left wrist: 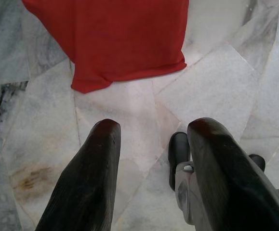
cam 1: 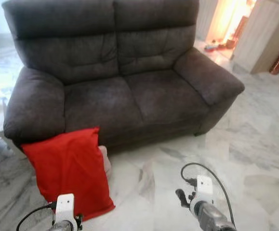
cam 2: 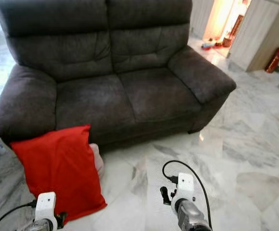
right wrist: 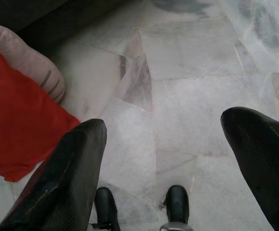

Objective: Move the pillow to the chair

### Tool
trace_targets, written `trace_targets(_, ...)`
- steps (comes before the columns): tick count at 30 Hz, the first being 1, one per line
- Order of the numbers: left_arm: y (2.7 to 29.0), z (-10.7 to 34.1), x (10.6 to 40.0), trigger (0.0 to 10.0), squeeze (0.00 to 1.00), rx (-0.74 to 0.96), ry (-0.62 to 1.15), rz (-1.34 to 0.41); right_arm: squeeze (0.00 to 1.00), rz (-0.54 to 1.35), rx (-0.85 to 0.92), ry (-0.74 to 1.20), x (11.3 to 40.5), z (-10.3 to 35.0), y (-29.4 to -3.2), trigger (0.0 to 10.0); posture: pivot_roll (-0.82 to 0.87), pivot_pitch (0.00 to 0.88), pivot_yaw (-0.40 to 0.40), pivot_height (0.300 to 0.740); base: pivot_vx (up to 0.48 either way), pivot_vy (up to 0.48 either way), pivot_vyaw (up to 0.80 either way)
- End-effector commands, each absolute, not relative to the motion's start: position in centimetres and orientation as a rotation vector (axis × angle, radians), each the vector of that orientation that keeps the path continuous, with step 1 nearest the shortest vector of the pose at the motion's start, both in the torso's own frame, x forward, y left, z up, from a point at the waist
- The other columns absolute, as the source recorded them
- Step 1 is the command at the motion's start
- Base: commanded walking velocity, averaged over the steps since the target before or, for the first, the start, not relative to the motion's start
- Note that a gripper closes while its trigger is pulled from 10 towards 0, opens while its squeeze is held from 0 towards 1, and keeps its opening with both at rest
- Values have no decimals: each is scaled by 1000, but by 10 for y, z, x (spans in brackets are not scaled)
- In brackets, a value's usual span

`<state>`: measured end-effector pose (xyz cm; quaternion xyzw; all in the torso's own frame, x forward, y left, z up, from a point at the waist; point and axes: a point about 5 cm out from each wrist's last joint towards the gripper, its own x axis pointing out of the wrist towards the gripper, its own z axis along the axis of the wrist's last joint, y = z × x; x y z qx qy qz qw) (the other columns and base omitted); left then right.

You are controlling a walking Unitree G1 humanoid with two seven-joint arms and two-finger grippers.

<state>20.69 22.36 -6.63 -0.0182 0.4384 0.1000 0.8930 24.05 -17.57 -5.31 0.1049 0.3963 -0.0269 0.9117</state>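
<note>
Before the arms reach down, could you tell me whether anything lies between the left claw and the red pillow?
Nothing visible does. The red pillow leans on the sofa front, its lower edge on the marble floor. The open left claw looks over bare floor straight to that edge. A pinkish cushion sits behind the pillow, not in the path.

A dark grey two-seat sofa [cam 2: 110,72] stands on a pale marble floor [cam 2: 235,159], seen from above and in front. A red pillow [cam 2: 57,168] leans upright against the sofa's front, below the armrest on the robot's left side, its lower edge on the floor. A pale pinkish cushion [cam 2: 97,159] peeks out just behind the pillow. At the bottom, two silver arms reach in: the left arm [cam 2: 45,211] just beside the pillow's lower corner, the right arm [cam 2: 185,202] over bare floor, trailing a looped black cable. A red fire extinguisher [cam 2: 274,60] stands by the wall, far right.
</note>
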Motion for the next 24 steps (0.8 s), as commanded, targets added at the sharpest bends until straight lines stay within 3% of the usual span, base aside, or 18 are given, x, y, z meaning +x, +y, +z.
trace_targets(1,224,-68,204,10000,0,-53,926,218,0,-61,224,808,242,-52,-176,10000,36,0,-23,740,0,0,0)
trace_targets(5,224,-68,204,10000,0,-53,926,219,0,-50,193,792,244,-50,-177,10000,34,0,-22,740,0,0,0)
trace_targets(12,224,-68,204,10000,0,-58,922,223,0,-44,180,796,244,-50,-177,10000,32,0,-24,740,0,0,775)
trace_targets(24,223,-69,203,10000,0,-66,923,219,0,-41,169,804,243,-51,-178,10000,33,0,-26,740,61,0,0)
